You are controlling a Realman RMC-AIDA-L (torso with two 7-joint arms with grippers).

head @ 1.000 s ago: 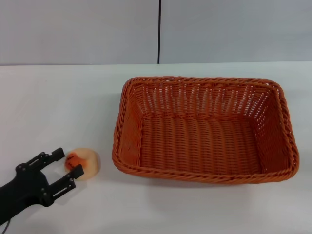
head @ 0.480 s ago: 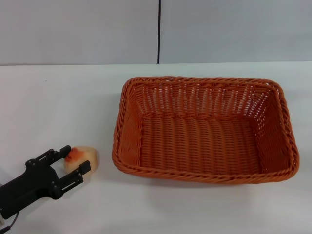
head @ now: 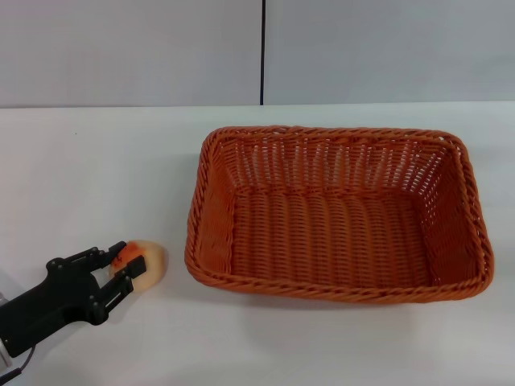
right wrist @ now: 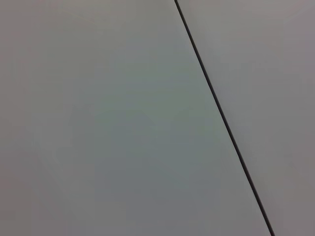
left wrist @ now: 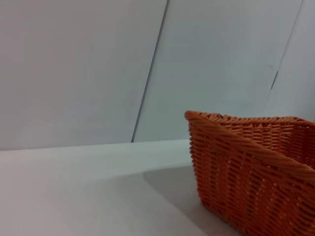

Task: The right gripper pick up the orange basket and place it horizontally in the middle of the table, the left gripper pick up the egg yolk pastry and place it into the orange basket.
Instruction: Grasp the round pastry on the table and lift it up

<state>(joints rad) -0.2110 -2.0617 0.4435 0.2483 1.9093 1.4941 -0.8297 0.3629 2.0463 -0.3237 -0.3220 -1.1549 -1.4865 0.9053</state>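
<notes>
Basket (head: pixel 338 215) already sits lengthwise mid-table (head: pixel 88 177), so step 1 looks done; left gripper (head: pixel 121 267) has its fingers still open around the pastry (head: pixel 145 262), resting on the table just left of basket — grip, lift & drop-in left; right gripper not visible.

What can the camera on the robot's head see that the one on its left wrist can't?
Only the head view shows the left gripper, its fingers still open around the egg yolk pastry on the table, and the whole orange basket with its empty inside. Only the left wrist view shows the basket's outer wall from low down, side-on. Both share the basket, the white table and the grey wall with its dark seam. The right gripper appears in neither.
</notes>
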